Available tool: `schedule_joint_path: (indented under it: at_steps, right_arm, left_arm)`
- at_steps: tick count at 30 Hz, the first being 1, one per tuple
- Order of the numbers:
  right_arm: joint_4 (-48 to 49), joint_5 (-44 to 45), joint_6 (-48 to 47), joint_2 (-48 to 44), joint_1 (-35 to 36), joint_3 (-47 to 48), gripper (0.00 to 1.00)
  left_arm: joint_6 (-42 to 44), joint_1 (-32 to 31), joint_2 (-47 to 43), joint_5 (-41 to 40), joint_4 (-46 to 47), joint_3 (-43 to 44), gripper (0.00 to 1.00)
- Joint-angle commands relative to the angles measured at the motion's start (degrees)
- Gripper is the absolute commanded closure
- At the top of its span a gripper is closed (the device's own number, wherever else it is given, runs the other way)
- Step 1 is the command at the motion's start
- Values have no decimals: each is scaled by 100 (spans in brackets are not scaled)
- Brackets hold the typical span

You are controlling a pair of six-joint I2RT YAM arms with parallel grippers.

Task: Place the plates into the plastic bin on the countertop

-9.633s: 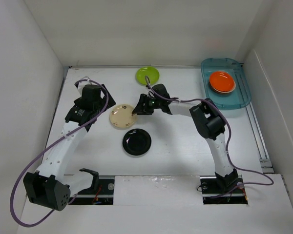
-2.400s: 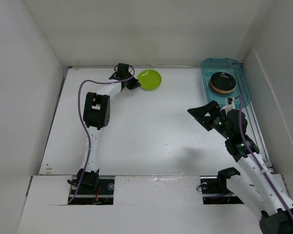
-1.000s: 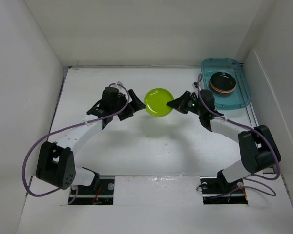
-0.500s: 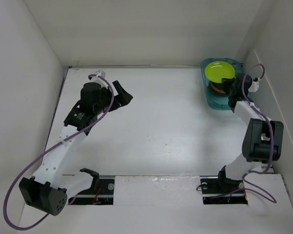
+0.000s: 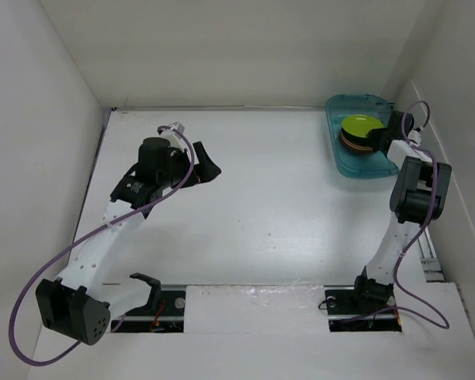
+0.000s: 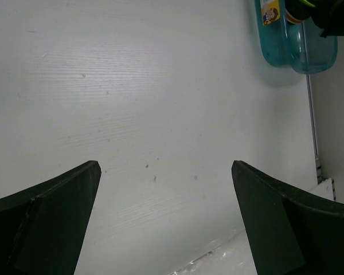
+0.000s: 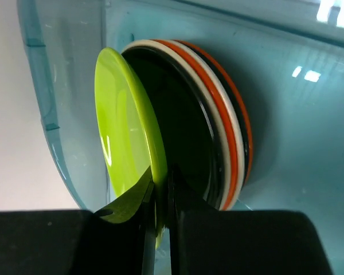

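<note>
Our right jaws pinch the lime plate (image 7: 123, 143) by its rim, stiff and likely slippery; left jaws stand wide.

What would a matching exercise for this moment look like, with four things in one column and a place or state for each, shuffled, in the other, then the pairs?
Column A
1. lime green plate
2. left pincer
3. plastic bin
4. stack of plates

Column B
a. open, holding nothing, above the bare countertop
b. lying flat on the floor of the plastic bin
c. at the far right corner of the countertop
d. tilted over the stack, rim pinched by the right pincer

Pairs: 1-d, 2-a, 3-c, 4-b
</note>
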Motion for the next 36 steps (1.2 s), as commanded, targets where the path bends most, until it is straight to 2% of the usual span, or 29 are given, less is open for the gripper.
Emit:
schedule_joint_path:
  at_steps: [1,3,5,9,11,18,23,26,28,30,32,33,36]
  right_arm:
    - [25,-74,47,-211,10,34,95]
    - [25,-74,-15,-264,10,33,79]
    - [25,-74,-15,-482,10,-142,47]
    - [341,197,-15,-1236,133,-652,35]
    - [341,251,-15,-1397,133,-713,31]
    - [43,294,-191,-1634,81,-661,30]
    - [-474,102,-296,-1232,-42,-240,30]
    - [-600,102,-349,-1361,10,-169,31]
    - [-485,23,-620,-1607,177,-344,31]
    - [-485,-30,-1014,-2001,510,-476,26]
    - [-615,74,-1384,-2319,1009,-633,17]
    - [-730,180,-1682,-2642,1195,-687,8]
    - [-1273,785,-2175,-3197,1907,-967,6]
  left_arm:
    - [147,10,-101,143,153,-88,0]
    - [147,10,-102,143,153,-88,0]
    - [147,10,-102,143,153,-141,0]
    - [147,10,-155,249,267,-203,0]
    - [147,10,-155,319,268,-203,0]
    - [147,10,-155,425,320,-264,0]
    - [147,10,-207,425,320,-317,0]
    - [147,10,-260,425,320,-317,0]
    - [147,10,-260,425,320,-317,0]
    - [147,10,-260,215,199,-317,0]
    - [147,10,-260,-286,92,-177,0]
    - [147,10,-330,-470,92,-176,0]
    - [94,10,-383,-1270,-197,43,0]
